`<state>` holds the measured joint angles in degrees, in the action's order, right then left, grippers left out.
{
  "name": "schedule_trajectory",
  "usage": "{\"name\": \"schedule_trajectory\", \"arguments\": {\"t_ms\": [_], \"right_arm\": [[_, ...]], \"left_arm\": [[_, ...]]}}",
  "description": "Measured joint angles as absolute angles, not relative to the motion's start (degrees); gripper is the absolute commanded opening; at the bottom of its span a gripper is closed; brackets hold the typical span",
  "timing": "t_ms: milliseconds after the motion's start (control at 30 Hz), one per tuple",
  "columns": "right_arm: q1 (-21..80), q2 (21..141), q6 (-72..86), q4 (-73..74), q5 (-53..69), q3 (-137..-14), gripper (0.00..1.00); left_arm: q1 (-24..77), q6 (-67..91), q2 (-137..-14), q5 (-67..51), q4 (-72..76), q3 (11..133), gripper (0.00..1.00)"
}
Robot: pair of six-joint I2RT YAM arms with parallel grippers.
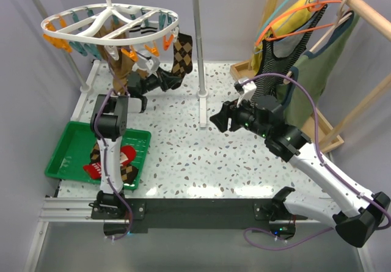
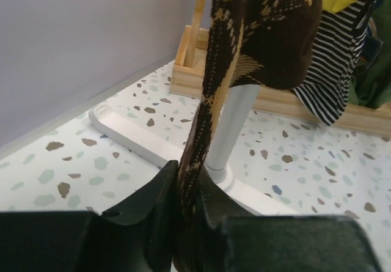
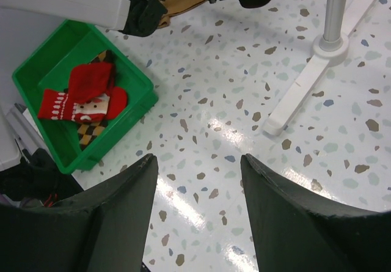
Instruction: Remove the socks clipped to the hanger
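The white oval hanger [image 1: 110, 20] with orange and teal clips hangs at the back left. A brown-and-black argyle sock [image 1: 182, 52] and a long tan-brown sock [image 1: 121, 70] hang clipped to it. My left gripper [image 1: 165, 80] is shut on the argyle sock's lower end; in the left wrist view the sock [image 2: 263, 33] runs down into my closed jaws [image 2: 189, 189]. My right gripper [image 1: 219, 120] is open and empty above the table's middle, as the right wrist view [image 3: 198, 162] shows. Red socks [image 3: 85, 91] and an argyle sock [image 3: 91, 131] lie in the green tray [image 1: 67, 139].
A white rack pole [image 1: 197, 52] with a floor foot [image 3: 305, 82] stands between the arms. At the back right a wooden rack holds a striped tank top [image 1: 275, 64], a green garment [image 1: 317, 64] and wire hangers [image 1: 299, 9].
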<state>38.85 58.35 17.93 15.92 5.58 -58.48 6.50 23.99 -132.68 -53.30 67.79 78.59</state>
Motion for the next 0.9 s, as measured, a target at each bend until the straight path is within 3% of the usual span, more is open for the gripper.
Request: {"name": "schedule_trajectory", "arguments": {"t_ms": [100,500,900], "right_arm": [[38.9,58.4,18.4,16.6,5.6,-58.5,0.61],[38.9,58.9,23.4,21.2,6.3,-61.5,0.62],[38.9,60.1,26.0,25.3,10.1,-66.5,0.62]], "left_arm": [[6.5,26.4,-127.8,-51.9,67.0,72.8,0.01],[7.2,40.9,-95.2,-49.4,69.1,51.4,0.0],[8.3,45.1,-64.0,-48.4,57.9,35.8,0.0]]}}
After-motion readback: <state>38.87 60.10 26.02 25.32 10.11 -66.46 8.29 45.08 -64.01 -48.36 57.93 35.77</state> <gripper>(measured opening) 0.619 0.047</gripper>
